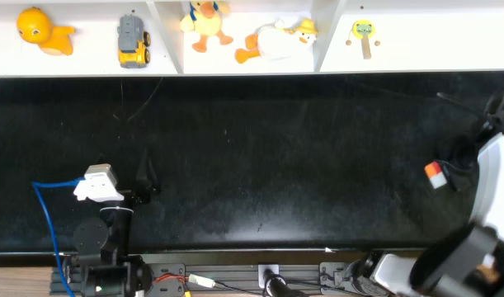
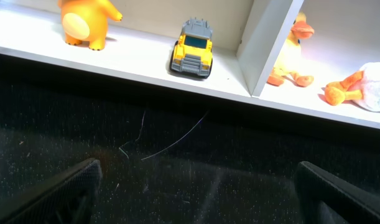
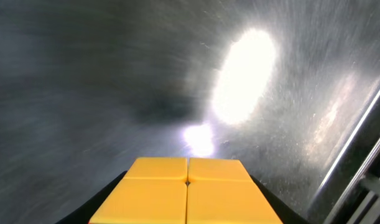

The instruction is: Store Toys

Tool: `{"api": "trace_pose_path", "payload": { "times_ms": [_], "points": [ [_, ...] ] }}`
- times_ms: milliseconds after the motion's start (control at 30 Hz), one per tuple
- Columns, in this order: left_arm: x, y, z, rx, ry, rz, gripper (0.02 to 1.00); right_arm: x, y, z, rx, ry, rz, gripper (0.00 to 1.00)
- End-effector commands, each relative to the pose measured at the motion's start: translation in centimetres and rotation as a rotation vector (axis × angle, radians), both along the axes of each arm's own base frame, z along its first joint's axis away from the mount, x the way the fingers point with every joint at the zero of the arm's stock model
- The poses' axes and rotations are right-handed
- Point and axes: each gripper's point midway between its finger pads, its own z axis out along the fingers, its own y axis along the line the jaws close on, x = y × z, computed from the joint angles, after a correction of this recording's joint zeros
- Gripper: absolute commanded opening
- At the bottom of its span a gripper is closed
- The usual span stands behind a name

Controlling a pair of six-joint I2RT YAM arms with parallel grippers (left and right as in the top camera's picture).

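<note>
— Starting from the shelf's left end, what was in there?

— The white shelf (image 1: pixel 235 68) ran along the far side of the black table (image 1: pixel 276 157). Its left compartment held an orange toy animal (image 1: pixel 44 31) and, just beside it, a yellow and grey truck (image 1: pixel 134 41), which was upright with its front facing out of the shelf.

— And past the first divider?

— In the middle compartment a yellow duck plush (image 1: pixel 206 23) sat upright. Next to it, a white duck plush (image 1: pixel 276 40) lay on its side with its orange feet toward the yellow one. The right compartment held one small green and yellow toy (image 1: pixel 364 35).

— Where was the left gripper?

— The left gripper (image 2: pixel 196 199) was well out from the shelf, over the table. It was in front of the left compartment and looked toward the truck. Its fingers (image 2: pixel 84 186) were spread wide with nothing between them.

— And the right one?

— The right gripper (image 3: pixel 187 186) was also well clear of the shelf, out in front of the right compartment. It was clamped on a yellow block (image 3: pixel 187 202), with a dark finger on each side and a seam down the block's middle. From above, a small orange and white piece (image 1: pixel 434 173) showed at its tip. I couldn't tell whether that was the same block.
</note>
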Motion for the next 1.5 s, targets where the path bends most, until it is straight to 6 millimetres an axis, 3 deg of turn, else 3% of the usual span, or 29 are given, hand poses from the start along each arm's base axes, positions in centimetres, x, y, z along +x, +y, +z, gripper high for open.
{"api": "trace_pose_path", "payload": {
  "times_ms": [33, 133, 200, 300, 400, 533, 667, 800, 867, 1000, 1100, 1300, 1500],
  "points": [
    [0.0, -0.3, 0.0, -0.021, -0.008, -0.010, 0.996, 1.5, -1.5, 6.8, -0.205, -0.187, 0.185, 0.045],
    [0.0, -0.3, 0.0, -0.021, -0.009, -0.010, 0.998, 4.4, -1.9, 10.0, -0.352, -0.293, 0.530, 0.045],
    [0.0, -0.3, 0.0, -0.021, -0.008, -0.010, 0.998, 6.4, -2.0, 10.9, -0.436, -0.321, 0.747, 0.047],
    [0.0, -0.3, 0.0, -0.021, -0.008, -0.010, 0.998, 9.4, -3.8, 11.9, -0.549, -0.371, 0.816, 0.047],
    [0.0, -0.3, 0.0, -0.021, -0.009, -0.010, 0.996, 11.9, -4.3, 12.2, -0.555, -0.489, 0.832, 0.045],
    [0.0, -0.3, 0.0, -0.021, -0.009, -0.010, 0.998, 12.5, -4.1, 12.7, -0.522, -0.564, 0.811, 0.049],
    [0.0, -0.3, 0.0, -0.021, -0.008, -0.010, 0.996, 11.9, -3.5, 14.7, -0.560, -0.595, 0.822, 0.049],
    [0.0, -0.3, 0.0, -0.021, -0.008, -0.010, 0.998, 13.2, -1.7, 16.4, -0.630, -0.699, 0.988, 0.051],
    [0.0, -0.3, 0.0, -0.021, -0.008, -0.010, 0.998, 14.7, -2.6, 15.2, -0.710, -0.721, 1.024, 0.051],
    [0.0, -0.3, 0.0, -0.021, -0.008, -0.010, 0.996, 18.3, -4.1, 10.8, -0.757, -0.790, 1.065, 0.047],
    [0.0, -0.3, 0.0, -0.021, -0.008, -0.010, 0.998, 20.9, -3.9, 9.6, -0.771, -0.898, 1.131, 0.049],
    [0.0, -0.3, 0.0, -0.021, -0.009, -0.010, 0.996, 23.4, -2.3, 8.6, -0.697, -1.088, 1.140, 0.047],
    [0.0, -0.3, 0.0, -0.021, -0.008, -0.010, 0.996, 24.7, -0.5, 10.3, -0.755, -1.181, 1.179, 0.047]
  ]
}}
